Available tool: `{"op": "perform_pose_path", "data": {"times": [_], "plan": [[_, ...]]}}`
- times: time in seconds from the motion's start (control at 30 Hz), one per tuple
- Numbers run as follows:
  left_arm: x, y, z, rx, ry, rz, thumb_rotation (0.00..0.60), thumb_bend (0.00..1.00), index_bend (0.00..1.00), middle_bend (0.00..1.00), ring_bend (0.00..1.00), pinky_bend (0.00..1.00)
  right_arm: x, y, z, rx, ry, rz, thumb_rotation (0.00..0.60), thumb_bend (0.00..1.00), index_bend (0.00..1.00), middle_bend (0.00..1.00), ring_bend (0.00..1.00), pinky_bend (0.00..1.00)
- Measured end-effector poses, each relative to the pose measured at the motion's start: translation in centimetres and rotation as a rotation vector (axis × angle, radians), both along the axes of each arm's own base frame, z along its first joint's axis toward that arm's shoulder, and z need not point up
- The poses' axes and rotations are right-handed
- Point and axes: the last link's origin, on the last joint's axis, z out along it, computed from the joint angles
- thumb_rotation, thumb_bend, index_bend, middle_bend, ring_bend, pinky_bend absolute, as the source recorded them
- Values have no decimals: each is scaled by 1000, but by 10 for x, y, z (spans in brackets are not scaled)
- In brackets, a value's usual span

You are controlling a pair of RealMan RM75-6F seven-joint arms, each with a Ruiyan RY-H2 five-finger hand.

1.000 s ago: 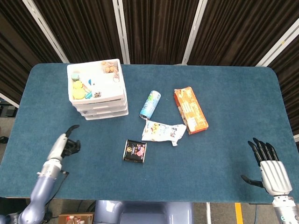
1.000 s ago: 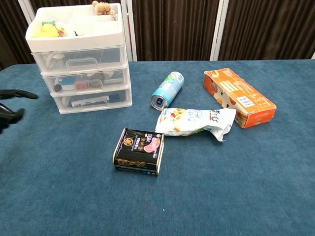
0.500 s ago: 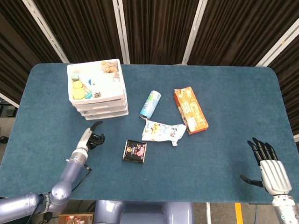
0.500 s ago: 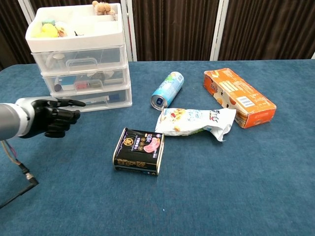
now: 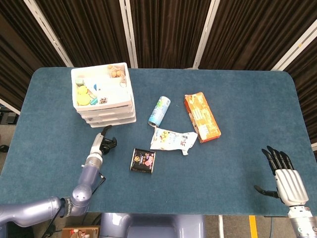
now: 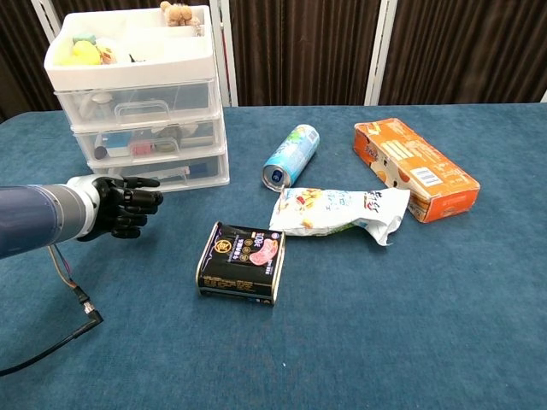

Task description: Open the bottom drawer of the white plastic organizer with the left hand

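The white plastic organizer (image 5: 104, 101) (image 6: 141, 102) stands at the table's back left, three clear drawers under an open top tray. Its bottom drawer (image 6: 161, 173) (image 5: 113, 122) is closed, a white handle on its front. My left hand (image 6: 126, 206) (image 5: 103, 141) hovers just in front of that drawer, a short gap from the handle; its fingers are curled in around nothing, one pointing toward the drawer. My right hand (image 5: 285, 173) hovers at the near right edge, fingers spread and holding nothing.
A black tin (image 6: 243, 261) lies just right of my left hand. A blue can (image 6: 290, 155), a white snack bag (image 6: 340, 209) and an orange box (image 6: 414, 167) lie mid-table. The organizer's top tray holds small toys (image 5: 83, 91).
My left hand has swept from the near left edge rightward and forward, arriving in front of the bottom drawer. The right hand has stayed put.
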Motion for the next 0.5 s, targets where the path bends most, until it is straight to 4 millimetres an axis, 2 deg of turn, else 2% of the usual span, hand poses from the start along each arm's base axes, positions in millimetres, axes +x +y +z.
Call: {"op": "perform_pose_path", "data": {"times": [0.5], "plan": [[7,17,-14,2,-115,65,600,668,86,994,986,968,0,-3,-1,11,-13,-5,600,99,0,0,0,13]]}}
